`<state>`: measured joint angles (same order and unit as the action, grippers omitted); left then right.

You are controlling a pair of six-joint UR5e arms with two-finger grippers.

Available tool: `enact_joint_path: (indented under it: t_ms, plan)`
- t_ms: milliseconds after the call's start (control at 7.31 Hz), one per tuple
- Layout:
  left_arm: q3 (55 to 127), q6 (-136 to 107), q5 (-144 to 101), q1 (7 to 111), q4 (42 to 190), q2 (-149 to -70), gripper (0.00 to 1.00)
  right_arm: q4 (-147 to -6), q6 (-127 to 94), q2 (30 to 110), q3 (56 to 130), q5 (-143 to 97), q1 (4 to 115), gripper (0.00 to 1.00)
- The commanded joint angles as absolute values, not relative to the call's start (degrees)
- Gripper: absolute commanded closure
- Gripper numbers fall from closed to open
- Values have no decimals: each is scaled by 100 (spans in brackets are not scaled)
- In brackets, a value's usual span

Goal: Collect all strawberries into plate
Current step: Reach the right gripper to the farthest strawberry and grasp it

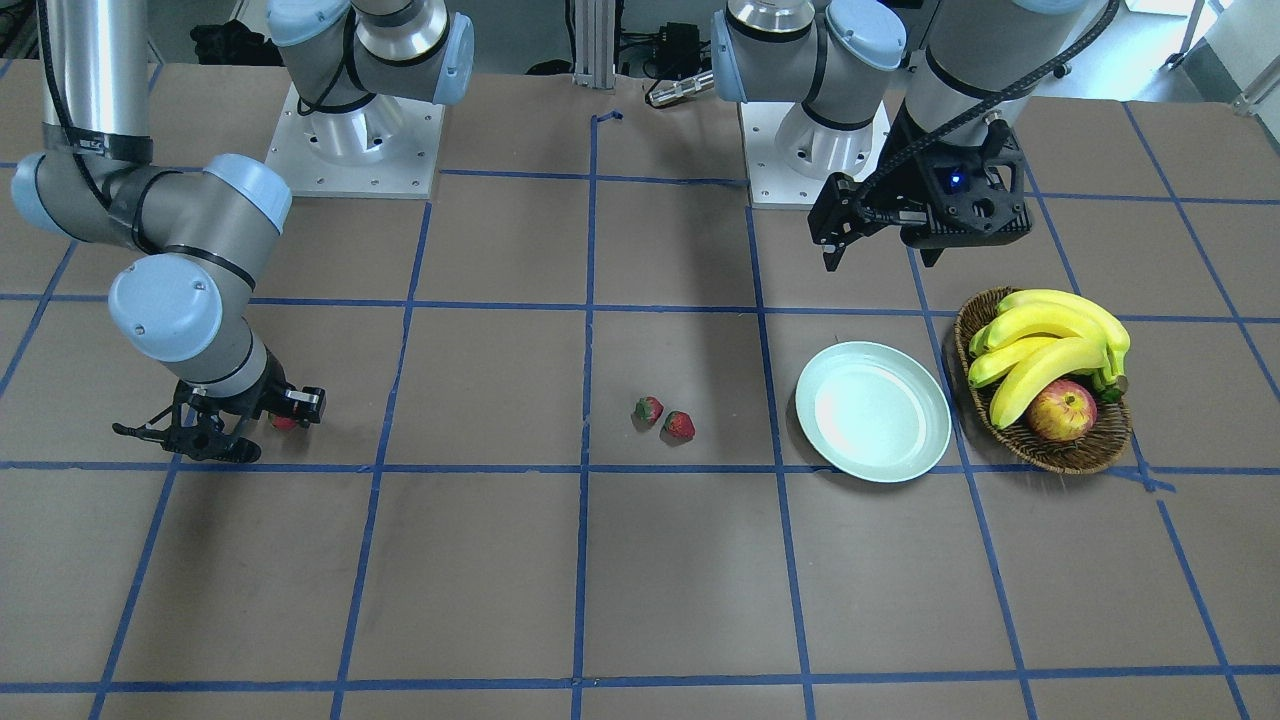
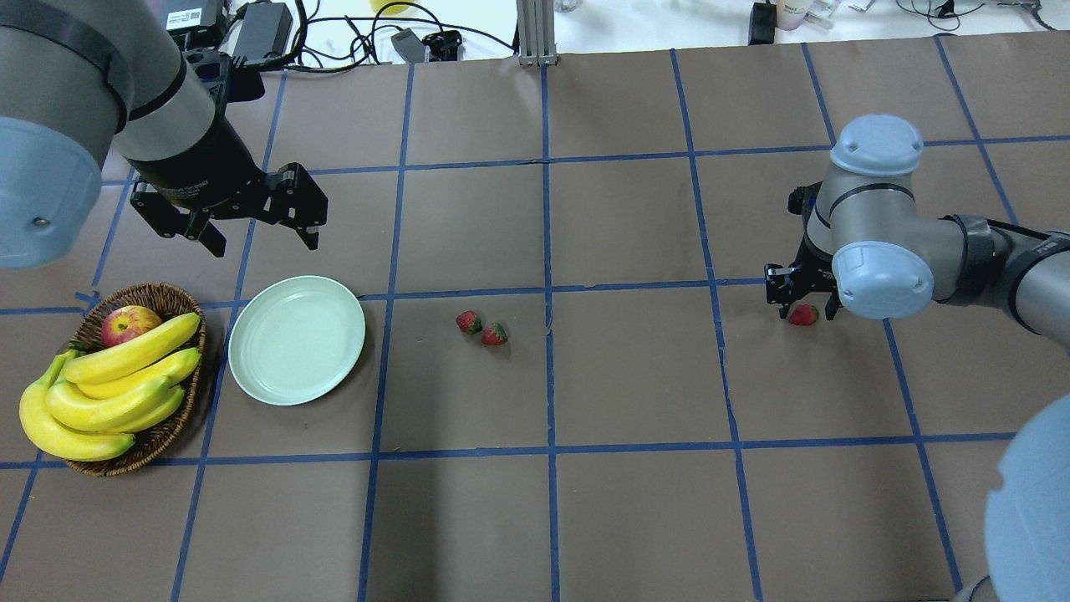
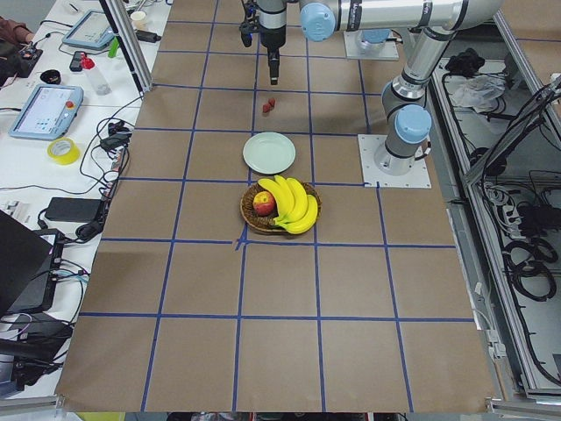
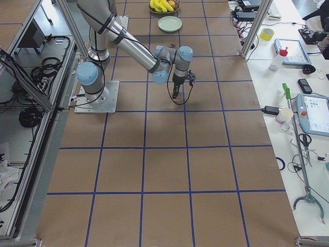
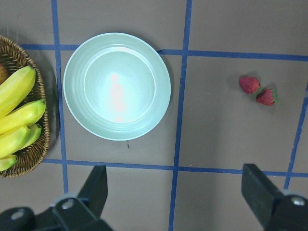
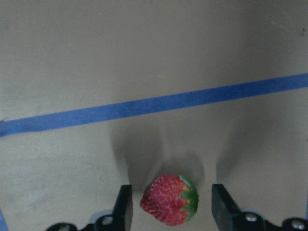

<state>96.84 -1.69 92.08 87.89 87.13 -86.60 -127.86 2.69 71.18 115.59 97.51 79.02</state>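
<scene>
Two strawberries [image 2: 469, 322] [image 2: 494, 334] lie side by side mid-table, also in the front view [image 1: 648, 409] [image 1: 680, 425] and the left wrist view [image 5: 249, 84] [image 5: 266, 97]. A third strawberry [image 2: 804, 314] [image 6: 169, 207] lies on the table between the open fingers of my right gripper [image 2: 802, 305] [image 1: 270, 425], which is down at table level and stands a little apart from it on both sides. The pale green plate [image 2: 297, 340] [image 1: 873, 411] [image 5: 117, 85] holds nothing. My left gripper [image 2: 263, 241] [image 5: 178, 192] is open and empty, above the table just behind the plate.
A wicker basket [image 2: 159, 297] [image 1: 1060, 455] with bananas [image 2: 109, 389] and an apple [image 2: 129, 324] stands right beside the plate, on its outer side. Blue tape lines grid the brown table. Cables and devices lie past the table's far edge.
</scene>
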Motion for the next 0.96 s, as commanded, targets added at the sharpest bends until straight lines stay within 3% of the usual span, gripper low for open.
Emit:
enact_joint_path:
  t_ms: [0,137,273,820]
  plan:
    - [9677,-176,9229,8789,8719,-8648,0,-12788,272,7102,11558,9756,7901,81]
    - [9668,-115,9229,8780,8710,-8648,0,-12779,272,7110,11505,9756,7901,93]
    - [9694,-114,9220,8780,8710,-8666,0,-12718,272,7180,11435,9765,7901,96]
    - [9703,-149,9194,8745,8587,-8684,0,-11751,-332,7269,10644,9187,8934,96]
